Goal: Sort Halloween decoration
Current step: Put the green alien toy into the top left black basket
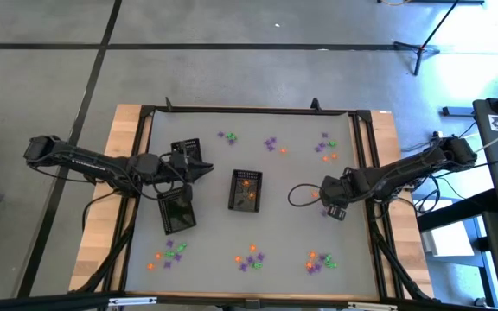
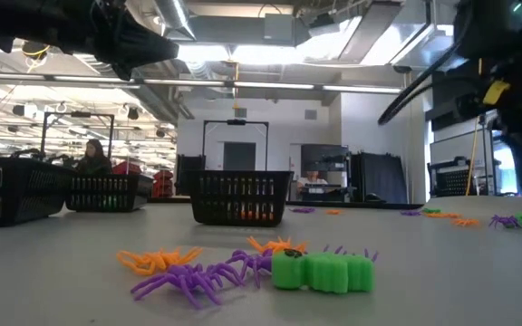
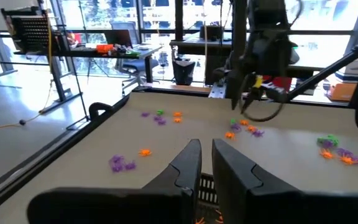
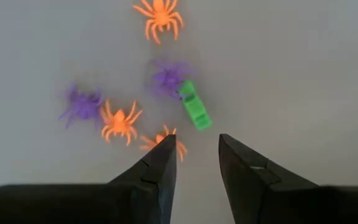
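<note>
spiders and little green bits are scattered all over the table [image 1: 206, 186] in clumps: three along the near edge, a few up at the far edge, and one bunch on the right side. middle tray [image 1: 245, 190] already has some orange ones in it, the other two trays [image 1: 177, 211] sit on the left and i can't tell what's in them

right gripper [image 4: 196, 152] is the one working. it hangs low over the right-side bunch with fingers spread partway and nothing between them, pointing down at a small clump: an orange spider [image 4: 165, 140] just at one fingertip, a green piece [image 4: 195, 110] touching a purple spider [image 4: 168, 78] just beyond, plus another orange [image 4: 119, 122] and purple pair off to the side

left gripper [image 3: 205, 163] hovers over the left trays, fingers nearly pressed together, nothing visible in them

so i'd call this the reach-for-a-pick step. next move probably means dropping straight down on one piece only, and since they're bunched so close, the risk is snagging a neighbour's legs. the orange one at the fingertip looks easiest, then carry it to the middle tray
</note>
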Robot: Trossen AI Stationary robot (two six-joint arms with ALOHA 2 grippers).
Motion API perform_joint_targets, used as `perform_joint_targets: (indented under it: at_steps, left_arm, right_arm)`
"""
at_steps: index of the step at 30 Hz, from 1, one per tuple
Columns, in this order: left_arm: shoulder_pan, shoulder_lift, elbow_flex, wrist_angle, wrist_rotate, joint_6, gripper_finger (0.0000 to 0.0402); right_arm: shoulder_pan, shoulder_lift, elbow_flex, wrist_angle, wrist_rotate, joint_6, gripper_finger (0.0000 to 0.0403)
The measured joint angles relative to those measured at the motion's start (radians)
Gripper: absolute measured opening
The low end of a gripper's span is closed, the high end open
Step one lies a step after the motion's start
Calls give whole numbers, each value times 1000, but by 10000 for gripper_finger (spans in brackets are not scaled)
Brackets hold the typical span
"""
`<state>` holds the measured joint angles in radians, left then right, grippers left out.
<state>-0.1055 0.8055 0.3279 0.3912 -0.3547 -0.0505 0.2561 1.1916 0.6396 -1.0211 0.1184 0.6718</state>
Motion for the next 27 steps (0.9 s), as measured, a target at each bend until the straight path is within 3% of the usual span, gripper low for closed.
perform_joint_targets:
  at_steps: [6, 11, 27]
  left_arm:
    - [0, 0, 0, -1, 2, 0, 32]
    - [0, 0, 0, -5, 9, 0, 32]
    - [0, 0, 0, -13, 9, -2, 32]
  right_arm:
    - [-98, 0, -62, 60, -1, -95, 117]
    - [-146, 0, -114, 132, -73, -134, 117]
    - [-145, 2, -118, 241, -37, -128, 117]
